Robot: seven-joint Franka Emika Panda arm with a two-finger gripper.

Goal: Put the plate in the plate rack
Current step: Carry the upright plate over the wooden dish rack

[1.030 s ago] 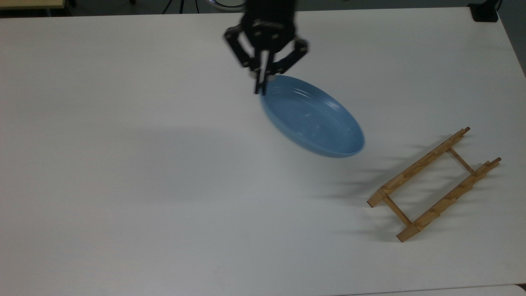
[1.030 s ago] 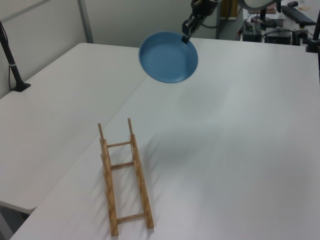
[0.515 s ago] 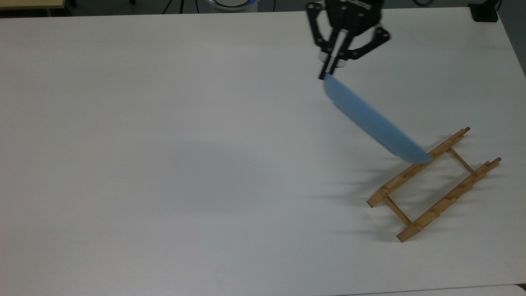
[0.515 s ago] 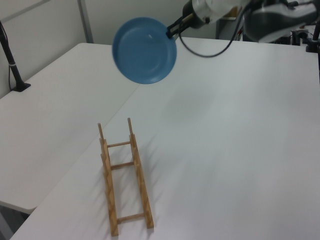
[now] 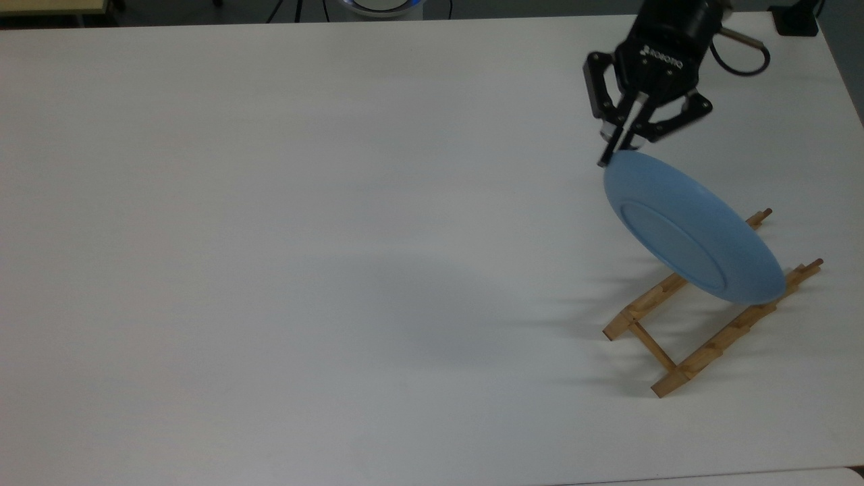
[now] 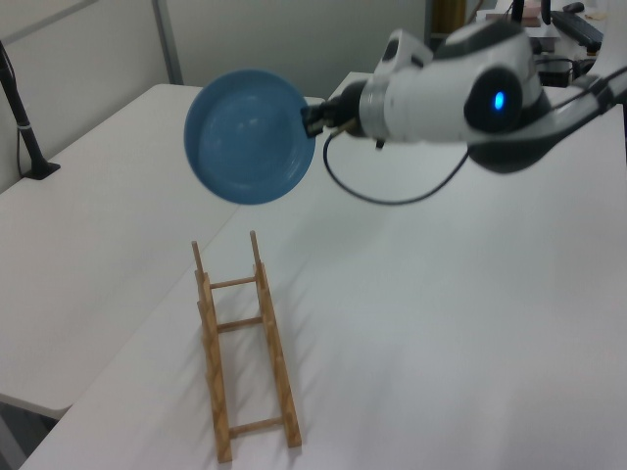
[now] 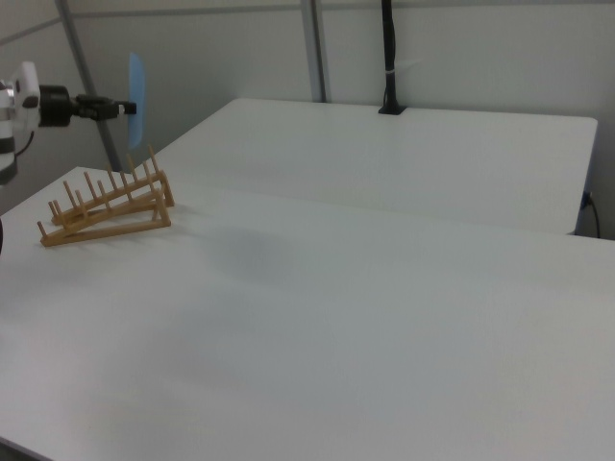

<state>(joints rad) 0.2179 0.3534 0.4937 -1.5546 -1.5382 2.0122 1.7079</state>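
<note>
The wooden plate rack (image 5: 712, 309) lies toward the lower right of the top view, its two notched rails running diagonally up to the right and joined by thin crossbars; in the left view the plate rack (image 6: 243, 348) sits at lower centre with its pegs pointing up, close to the worktop's (image 6: 470, 323) near left edge. In the top view broad bare worktop (image 5: 283, 256) spreads across the whole left and middle of the frame, while a narrower strip separates the rack from the right edge. Above the rack's far end hangs the light-blue plate (image 5: 692, 228), clear of the pegs and turned on edge, its underside with the foot ring facing the top view. In the left view the plate (image 6: 250, 137) shows its hollow face at upper centre, and in the right view the plate (image 7: 136, 99) appears as a thin upright sliver at upper left over the rack's taller end. The black pincer (image 5: 617, 150) is clamped narrow on the plate's upper rim, at the upper right of the top view.
</note>
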